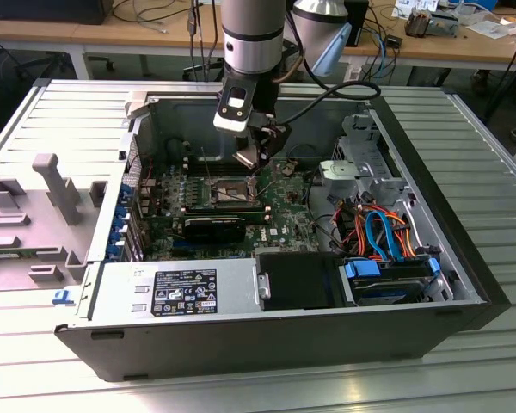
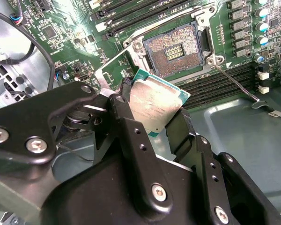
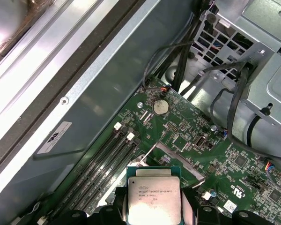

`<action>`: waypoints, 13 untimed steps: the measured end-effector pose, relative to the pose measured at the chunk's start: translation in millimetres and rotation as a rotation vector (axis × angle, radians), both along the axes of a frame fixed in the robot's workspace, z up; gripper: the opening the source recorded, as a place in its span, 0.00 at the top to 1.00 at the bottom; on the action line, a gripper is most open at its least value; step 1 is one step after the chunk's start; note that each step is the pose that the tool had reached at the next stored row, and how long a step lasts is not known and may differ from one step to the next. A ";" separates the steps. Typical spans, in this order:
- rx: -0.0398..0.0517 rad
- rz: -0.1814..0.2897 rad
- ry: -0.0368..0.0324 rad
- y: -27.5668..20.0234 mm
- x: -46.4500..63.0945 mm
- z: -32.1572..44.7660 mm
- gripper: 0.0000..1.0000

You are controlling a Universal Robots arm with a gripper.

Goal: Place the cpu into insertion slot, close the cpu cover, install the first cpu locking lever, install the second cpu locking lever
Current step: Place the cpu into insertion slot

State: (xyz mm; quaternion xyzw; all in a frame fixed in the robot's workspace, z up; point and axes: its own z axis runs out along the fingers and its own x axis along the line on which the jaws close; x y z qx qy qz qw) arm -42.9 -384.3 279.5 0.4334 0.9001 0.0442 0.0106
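Note:
The cpu (image 2: 154, 101), a flat square chip with a dull silver top, is held by two opposite edges in my gripper (image 2: 152, 112), whose black fingers (image 2: 126, 101) are shut on it. It hangs tilted a little above and beside the insertion slot (image 2: 178, 49), which lies open and dark on the green board. The cpu cover (image 2: 110, 70) stands swung up at the slot's side. A thin locking lever (image 2: 234, 82) sticks out from the slot's corner. In the exterior view my gripper (image 1: 254, 157) hovers inside the case over the slot (image 1: 228, 191). The first wrist view shows the cpu (image 3: 153, 197) above the raised cover (image 3: 175, 154).
Long black memory slots (image 2: 131, 14) run beside the socket. The case's metal wall (image 3: 84, 93) is close behind. A drive cage (image 1: 365, 163) and coloured cables (image 1: 378, 228) fill the exterior view's right. The power supply (image 1: 176, 288) lies at the front, and a grey fixture (image 1: 56, 185) sits outside on the left.

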 end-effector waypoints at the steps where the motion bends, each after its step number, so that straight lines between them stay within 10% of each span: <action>1: 0.0000 -0.001 -0.0001 0.0 0.0 -0.1 0.45; 13: 0.0000 -0.014 -0.0001 0.0 0.0 -1.9 0.45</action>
